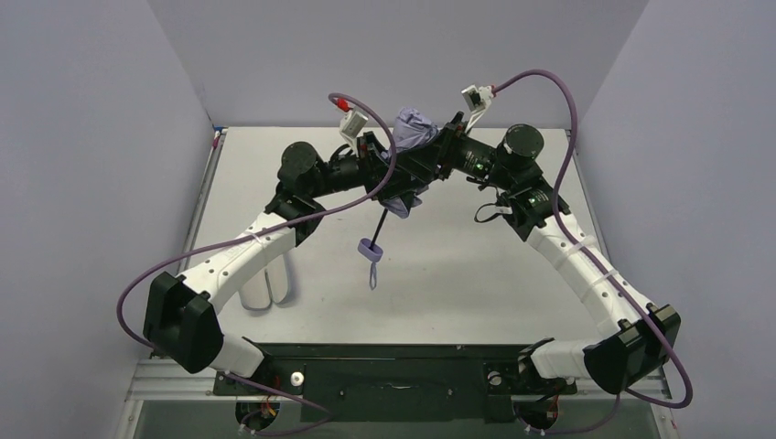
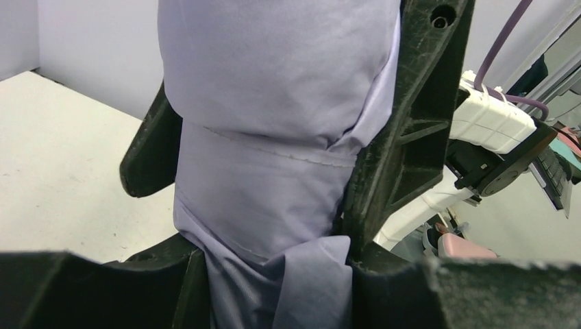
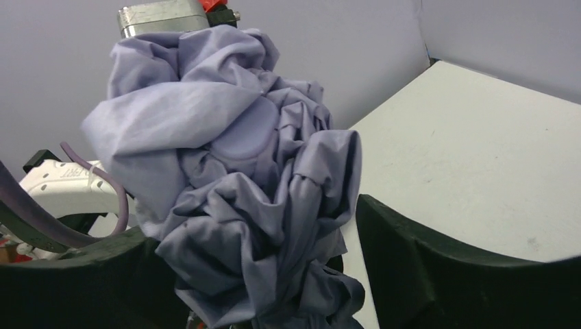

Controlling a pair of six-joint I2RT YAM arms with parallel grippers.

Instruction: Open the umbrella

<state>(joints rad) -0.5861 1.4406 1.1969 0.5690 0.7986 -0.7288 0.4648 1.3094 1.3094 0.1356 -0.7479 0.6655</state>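
The umbrella (image 1: pixel 414 128) is held up in the air over the back middle of the table, its pale lavender fabric bunched and folded. From the bundle a thin black shaft (image 1: pixel 378 219) slants down to the small lavender handle (image 1: pixel 369 246) and its wrist loop (image 1: pixel 372 274). My left gripper (image 1: pixel 395 178) is shut on the lower fabric (image 2: pixel 267 171), which fills the space between its black fingers (image 2: pixel 411 137). My right gripper (image 3: pixel 253 226) stands open round the crumpled top of the fabric (image 3: pixel 226 137). A strip of table shows between the cloth and its right finger (image 3: pixel 411 253).
A flat whitish pouch (image 1: pixel 265 285) lies on the table (image 1: pixel 476 265) under the left forearm. Purple cables (image 1: pixel 558 91) loop above both wrists. Grey walls close in the back and both sides.
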